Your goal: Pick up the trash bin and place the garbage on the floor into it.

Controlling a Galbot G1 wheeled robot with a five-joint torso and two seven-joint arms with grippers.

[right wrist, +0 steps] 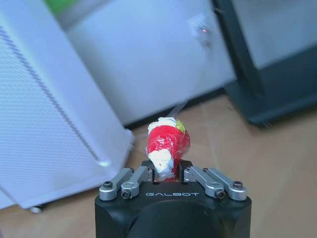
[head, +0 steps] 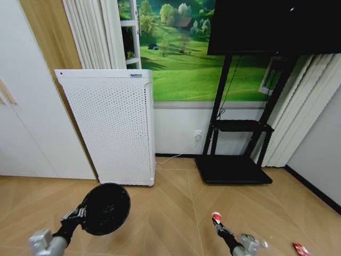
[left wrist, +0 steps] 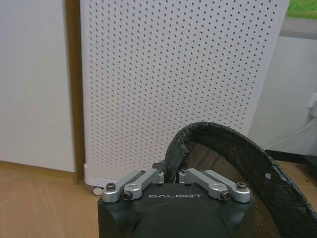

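1. Left gripper (left wrist: 171, 173), jaws clamped on its rim, holds the small black round mesh trash bin (head: 105, 209) aloft.
2. Right gripper (right wrist: 168, 171), jaws closed on a crumpled red-and-white wrapper (right wrist: 167, 144), hasn't binned it.
3. Another red wrapper (head: 301, 248) remains on the tan parquet floor (head: 170, 202).

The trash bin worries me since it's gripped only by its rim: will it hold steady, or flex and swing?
The trash bin looks like thin mesh, so probably light. The left gripper pinches one rim spot, where the edge looks slightly crumpled, so it may flex. It hangs tilted, so it could swing.
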